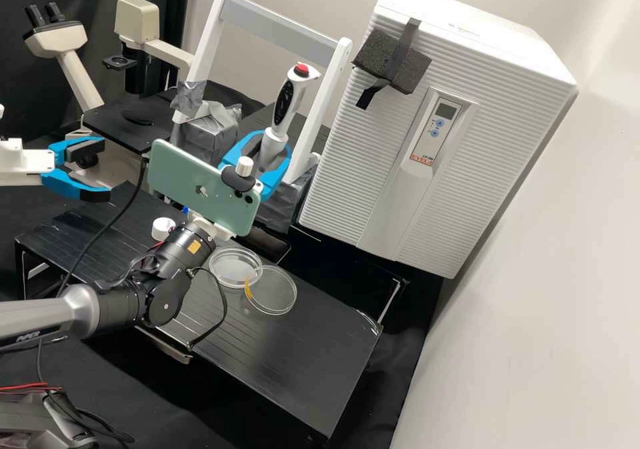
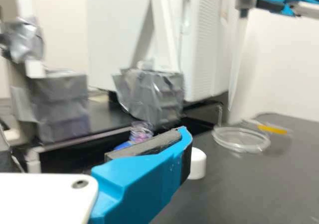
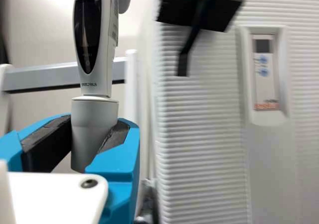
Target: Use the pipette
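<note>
The pipette (image 1: 287, 109) is held upright in the right gripper (image 1: 261, 164), behind and above the surface (image 1: 300, 362). A frame (image 1: 267, 26) is placed just behind the pipette, and a cabinet (image 1: 433, 122) just to its right, at the back right of the surface. One dish (image 1: 233, 267) and a second dish (image 1: 273, 290) are set touching on the surface, in front of the pipette. A cap (image 1: 162, 228) is set on the surface to the left of the dishes. The left gripper (image 1: 73, 168) is placed far left, well apart from the pipette. A microscope (image 1: 60, 42) is placed behind it.
</note>
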Available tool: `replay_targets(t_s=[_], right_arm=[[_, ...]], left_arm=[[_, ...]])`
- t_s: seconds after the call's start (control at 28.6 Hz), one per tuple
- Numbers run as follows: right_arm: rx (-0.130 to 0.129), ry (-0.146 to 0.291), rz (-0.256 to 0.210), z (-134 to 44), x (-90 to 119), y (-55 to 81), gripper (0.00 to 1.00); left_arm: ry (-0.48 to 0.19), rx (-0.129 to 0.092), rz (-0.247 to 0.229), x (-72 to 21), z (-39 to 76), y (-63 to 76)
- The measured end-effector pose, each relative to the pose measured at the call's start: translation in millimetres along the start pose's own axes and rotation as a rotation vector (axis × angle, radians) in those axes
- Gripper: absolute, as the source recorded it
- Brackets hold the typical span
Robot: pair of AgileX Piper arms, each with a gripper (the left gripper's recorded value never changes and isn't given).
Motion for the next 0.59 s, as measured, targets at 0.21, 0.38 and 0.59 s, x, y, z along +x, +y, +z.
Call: replay_targets(t_s=[0.21, 0.38, 0.59], right_arm=[[-0.002, 0.028, -0.058, -1.2, 8.3, -12.9, 0.0], [-0.01, -0.001, -0.113, 2.2, 20.6, -24.1, 0.0], [-0.023, -0.008, -0.139, -35.7, 82.3, -25.2, 0.0]], left_arm=[[0.023, 0.007, 0.04, -0.7, -5.6, 10.8], [0.074, 0.007, 0.092, -1.6, -10.5, 25.1], [0.111, 0.013, 0.148, -2.2, -16.5, 39.5]])
